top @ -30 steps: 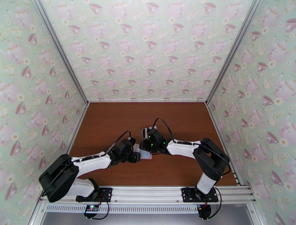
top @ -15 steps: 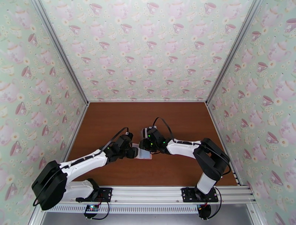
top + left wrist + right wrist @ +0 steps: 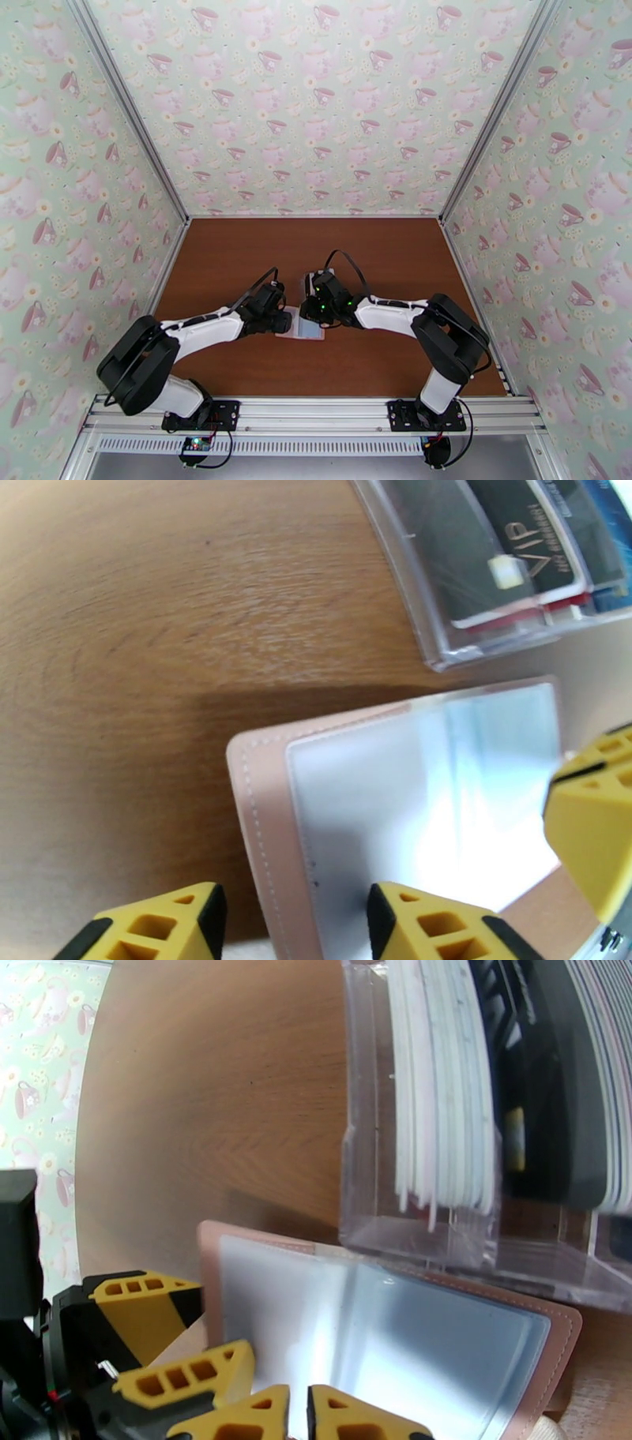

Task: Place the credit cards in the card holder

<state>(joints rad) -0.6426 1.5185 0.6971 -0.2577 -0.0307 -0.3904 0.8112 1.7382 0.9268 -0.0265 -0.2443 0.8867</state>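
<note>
A: Item 1, left gripper [image 3: 292,922]: fingers wide, astride the open pink wallet's [image 3: 411,796] edge. Item 2, right gripper [image 3: 308,1414]: fingers nearly closed, nothing seen between, over the fold.
B: Progress?
A: 0 cards [image 3: 513,559] visibly pocketed. Those seen stand in the clear rack [image 3: 371,1118], 1 o'clock of the wallet. The wrist views show that detail; the top view shows 2 arms meeting mid-table [image 3: 379,260].

Wallet [image 3: 411,1355] lies open on the worktop [image 3: 197,1102], pink border showing, grey-blue pockets facing up. Clear rack [image 3: 371,1228] stands just behind it, holding upright white and black cards [image 3: 442,1118]. Right claw [image 3: 299,1402]: tips nearly meeting over the wallet's fold. Left claw [image 3: 221,1327]: tips apart at the wallet's left edge.
</note>
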